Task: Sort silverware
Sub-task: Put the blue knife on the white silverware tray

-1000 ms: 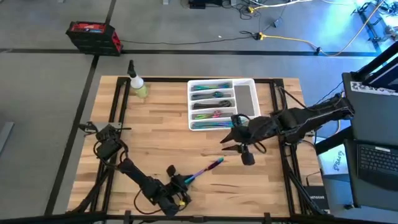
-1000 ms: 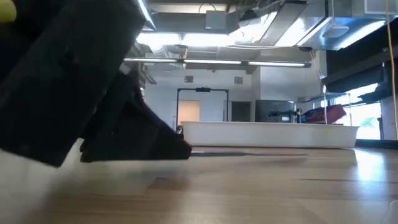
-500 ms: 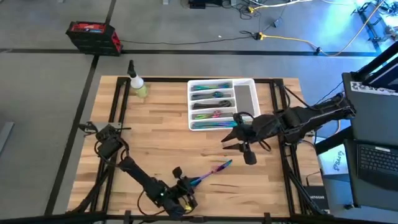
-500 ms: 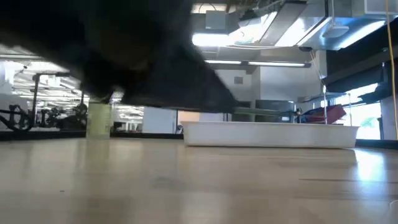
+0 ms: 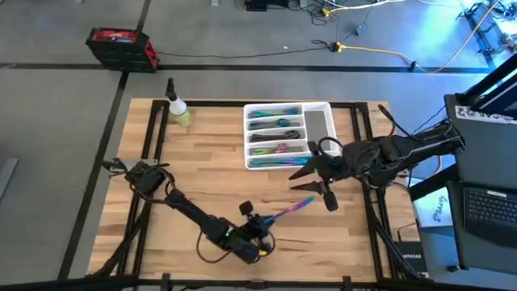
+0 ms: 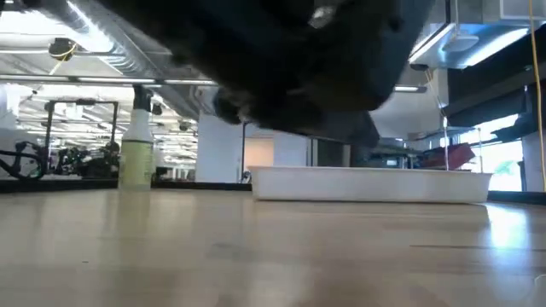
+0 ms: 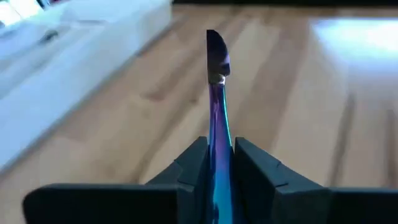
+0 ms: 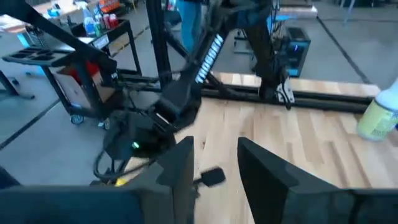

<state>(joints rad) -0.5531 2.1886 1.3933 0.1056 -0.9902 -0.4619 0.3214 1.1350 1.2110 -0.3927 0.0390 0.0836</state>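
The left gripper (image 7: 219, 163) had its jaws clamped on a rainbow utensil (image 5: 291, 208) above the tabletop's (image 5: 210, 162) near middle; the right gripper (image 5: 308, 179) waited, jaws apart, just beside the white tray (image 5: 319, 129); the thin handle could have slipped.

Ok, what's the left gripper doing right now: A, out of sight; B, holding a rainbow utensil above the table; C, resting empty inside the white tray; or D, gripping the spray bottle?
B: the left gripper is shut on the rainbow utensil, whose handle sits between its fingers and sticks out over the bare wooden table.
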